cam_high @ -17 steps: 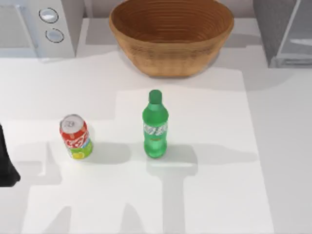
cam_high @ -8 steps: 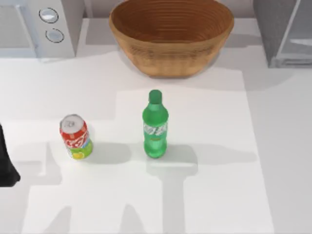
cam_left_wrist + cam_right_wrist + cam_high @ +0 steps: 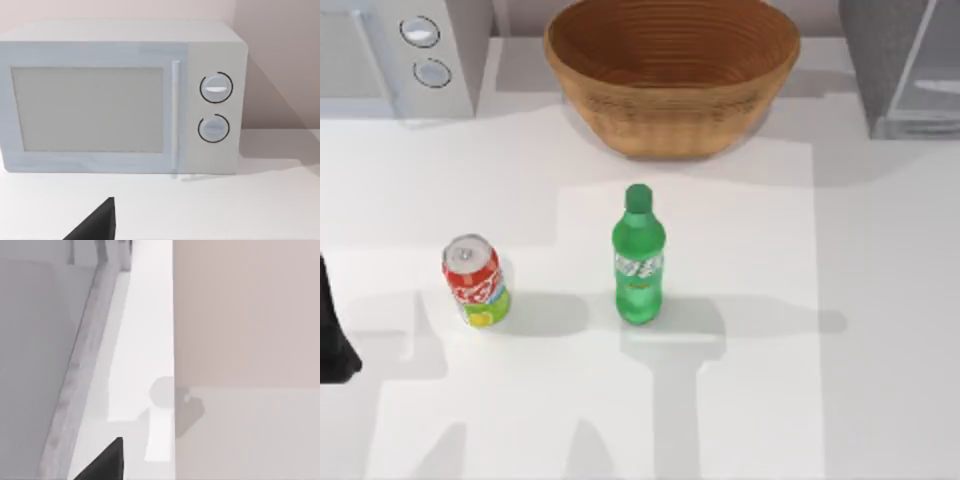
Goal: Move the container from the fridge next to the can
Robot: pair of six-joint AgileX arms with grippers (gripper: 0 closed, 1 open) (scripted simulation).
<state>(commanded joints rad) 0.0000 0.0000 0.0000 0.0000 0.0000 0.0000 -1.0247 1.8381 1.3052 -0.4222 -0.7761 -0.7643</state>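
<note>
The container, a slim green bottle (image 3: 639,258) with a green cap, stands upright on the white table near its middle. To its left, a clear gap away, stands the red can (image 3: 475,282) with its silver top. The grey fridge (image 3: 880,60) sits at the back right corner, with its pale glass door (image 3: 932,70) beside it. My left gripper (image 3: 334,340) is a dark shape parked at the table's left edge, left of the can. A dark piece of my right gripper (image 3: 102,465) shows in the right wrist view, close to a grey fridge wall (image 3: 30,365).
A large wicker bowl (image 3: 670,70) stands at the back centre, behind the bottle. The white microwave (image 3: 400,50) with two round knobs fills the back left corner and faces the left wrist camera (image 3: 120,95). Open tabletop (image 3: 740,400) lies in front of the bottle and can.
The shadow edge on the table's right side has shifted leftwards. The bottle, the can and my left arm have not moved.
</note>
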